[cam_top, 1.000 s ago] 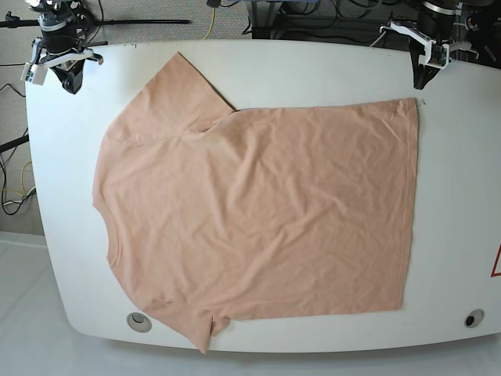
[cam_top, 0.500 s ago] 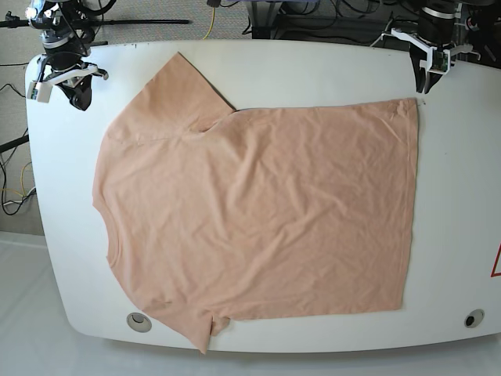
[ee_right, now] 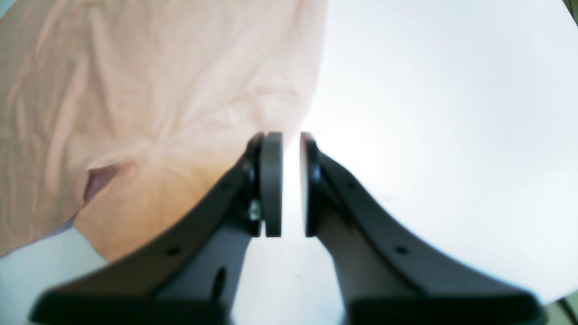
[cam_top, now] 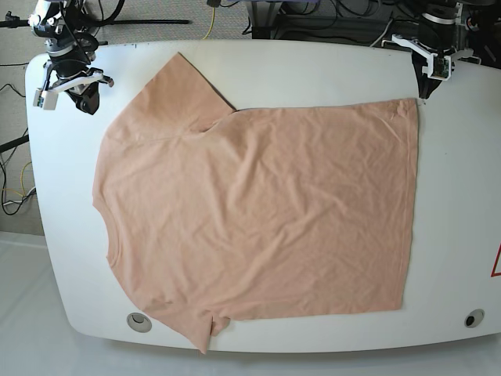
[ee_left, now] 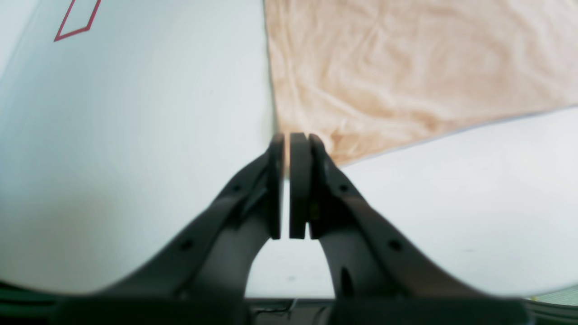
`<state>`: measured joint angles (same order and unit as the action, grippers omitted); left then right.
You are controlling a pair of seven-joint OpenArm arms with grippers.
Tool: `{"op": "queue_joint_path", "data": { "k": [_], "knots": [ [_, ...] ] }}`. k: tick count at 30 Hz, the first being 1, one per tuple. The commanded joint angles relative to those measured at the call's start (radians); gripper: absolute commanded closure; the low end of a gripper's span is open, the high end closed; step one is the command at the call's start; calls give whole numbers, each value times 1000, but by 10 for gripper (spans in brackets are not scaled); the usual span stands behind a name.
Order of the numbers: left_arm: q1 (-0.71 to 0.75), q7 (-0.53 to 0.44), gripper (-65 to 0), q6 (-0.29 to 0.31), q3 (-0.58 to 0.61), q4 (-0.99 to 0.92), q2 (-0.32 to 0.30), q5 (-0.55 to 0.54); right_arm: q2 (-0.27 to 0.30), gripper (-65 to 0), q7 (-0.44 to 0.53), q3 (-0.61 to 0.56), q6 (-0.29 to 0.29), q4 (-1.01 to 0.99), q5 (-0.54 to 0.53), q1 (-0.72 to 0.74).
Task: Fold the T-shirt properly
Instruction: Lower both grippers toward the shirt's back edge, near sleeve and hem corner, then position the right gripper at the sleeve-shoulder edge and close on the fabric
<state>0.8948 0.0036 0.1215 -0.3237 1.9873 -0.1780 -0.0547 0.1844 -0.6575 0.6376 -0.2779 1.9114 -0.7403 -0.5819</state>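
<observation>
The peach T-shirt lies spread flat on the white table, with its collar toward the left of the base view and its hem toward the right. No logo shows. My left gripper hovers just off the shirt's far hem corner. In the left wrist view its jaws are almost together, empty, with the shirt's corner right ahead. My right gripper is near the far sleeve. In the right wrist view it shows a narrow gap, empty, at the edge of the sleeve.
A red marking sits at the table's right edge and also shows in the left wrist view. Two round inserts are near the front edge. Cables and stands run behind the table.
My right gripper has moved right and slightly nearer, toward the sleeve. My left gripper has shifted toward the hem corner. The shirt has not moved.
</observation>
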Motion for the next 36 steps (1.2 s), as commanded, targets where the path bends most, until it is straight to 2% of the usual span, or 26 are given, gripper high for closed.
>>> {"op": "queue_joint_path", "data": {
  "k": [1, 7, 13, 17, 19, 23, 27, 29, 31, 36],
  "knots": [
    [11, -23, 0, 2, 1, 18, -7, -12, 3, -131, -2, 21, -33, 11, -48, -7],
    [15, -24, -3, 12, 0, 19, -7, -38, 7, -187, -34, 57, -81, -4, -111, -20],
    [17, -26, -45, 23, -2, 22, -10, -74, 30, -172, -48, 79, -119, -57, -175, -18],
    [21, -25, -97, 22, -2, 19, -12, -80, 55, -157, -63, 103, -132, -102, -237, -11],
    [24, -12, -113, 14, -8, 12, -9, -78, 92, -139, -85, 117, -122, -149, -352, -4],
    [26, -4, -115, 13, -9, 12, -8, -86, 106, -136, -100, 109, -119, -193, -419, 7],
    [19, -8, -113, 11, -9, 12, -9, -90, 98, -152, -103, 66, -124, -227, -446, 22],
    [-5, -7, -124, 10, -7, 7, -6, -79, 83, -194, -97, -18, -122, -228, -460, 31],
    [-13, -8, -125, 8, -8, 6, -6, -80, 70, -219, -94, -50, -123, -225, -457, 38],
    [-30, -9, -122, 8, -9, 0, -17, -90, 39, -250, -95, -80, -121, -204, -438, 48]
  ]
}}
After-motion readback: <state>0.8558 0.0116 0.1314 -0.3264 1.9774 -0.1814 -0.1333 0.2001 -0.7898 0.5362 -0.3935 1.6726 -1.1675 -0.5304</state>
